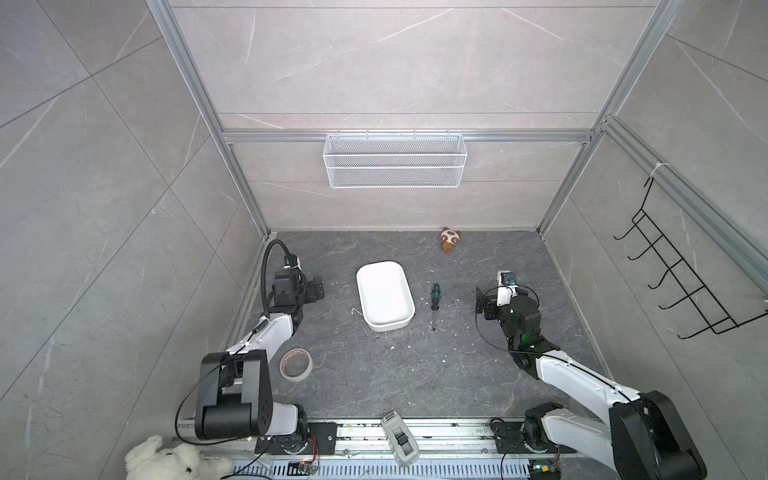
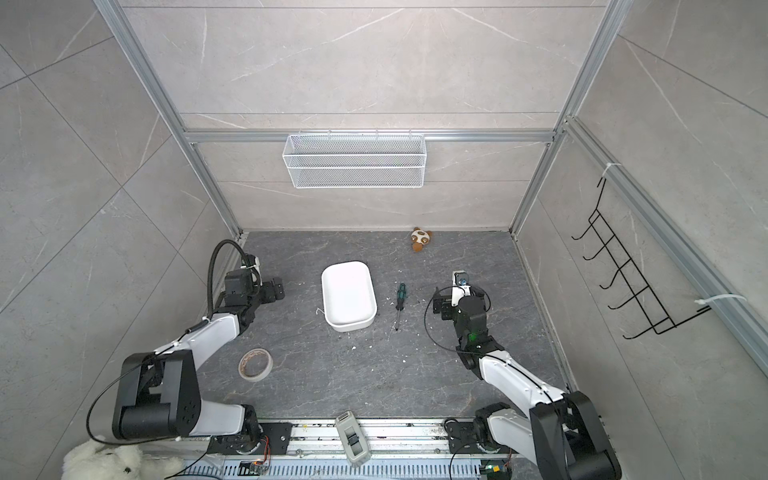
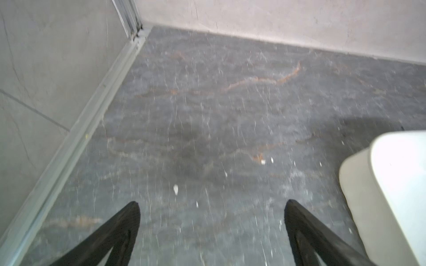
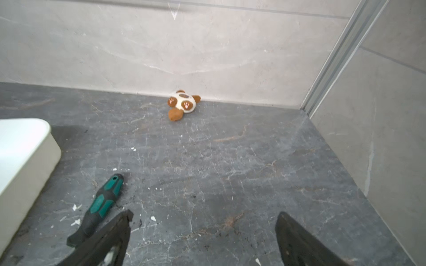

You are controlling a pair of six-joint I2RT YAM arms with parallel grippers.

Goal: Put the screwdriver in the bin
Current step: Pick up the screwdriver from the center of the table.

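Both arms stretched low over the dark surface (image 1: 395, 374), one on each side of the bin (image 1: 388, 327). The left gripper (image 3: 212, 203) and right gripper (image 4: 205, 215) had their fingers (image 4: 110, 239) spread wide, empty. The screwdriver (image 4: 101, 202) lay flat between the bin and the right gripper, just outside its fingers.

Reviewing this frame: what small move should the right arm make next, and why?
Probably shift the right gripper sideways toward the bin until its open, empty jaws straddle the screwdriver handle. The screwdriver lies on the floor beside one finger, outside the gap, not yet in the bin.
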